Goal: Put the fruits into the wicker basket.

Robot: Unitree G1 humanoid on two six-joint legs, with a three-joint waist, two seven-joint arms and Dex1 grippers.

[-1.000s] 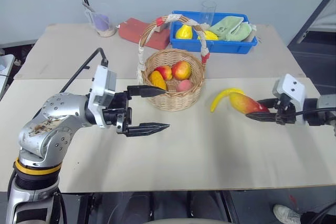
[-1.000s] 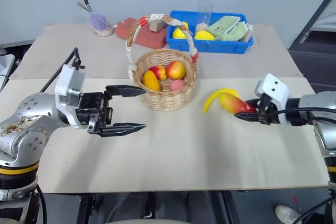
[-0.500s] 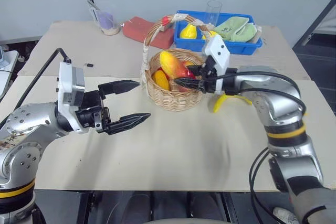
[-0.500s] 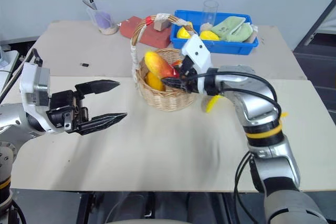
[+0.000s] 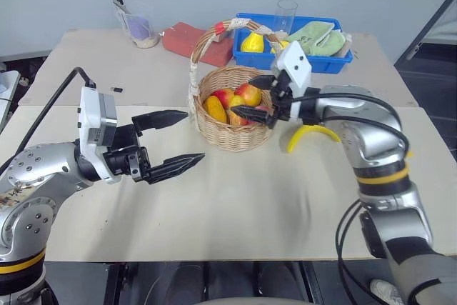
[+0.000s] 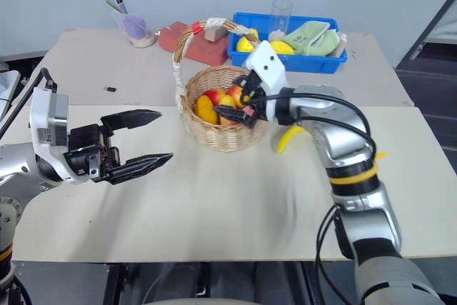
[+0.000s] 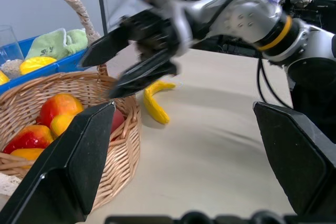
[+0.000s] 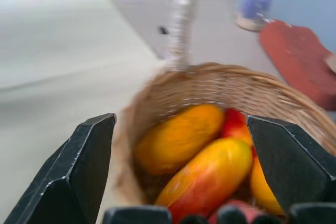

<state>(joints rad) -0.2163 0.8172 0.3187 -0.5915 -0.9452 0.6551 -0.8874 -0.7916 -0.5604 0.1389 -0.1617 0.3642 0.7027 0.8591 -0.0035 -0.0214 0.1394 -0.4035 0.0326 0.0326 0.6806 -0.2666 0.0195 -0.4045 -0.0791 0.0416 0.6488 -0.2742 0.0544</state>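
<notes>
Black right gripper point(image 5: 258, 98) spread wide and empty over wicker basket point(image 5: 214, 126), mango point(image 8: 206, 177) lying inside among other fruit, banana point(image 5: 310, 134) on table point(image 5: 250, 198) beside basket, left gripper point(image 5: 184, 137) splayed, empty, left of basket.

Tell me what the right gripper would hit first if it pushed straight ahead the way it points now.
Most likely the left side of the wicker basket's handle: the right gripper, open, aims nearly level across the basket, with the red-and-yellow mango below its fingertips. Depth is uncertain.
</notes>
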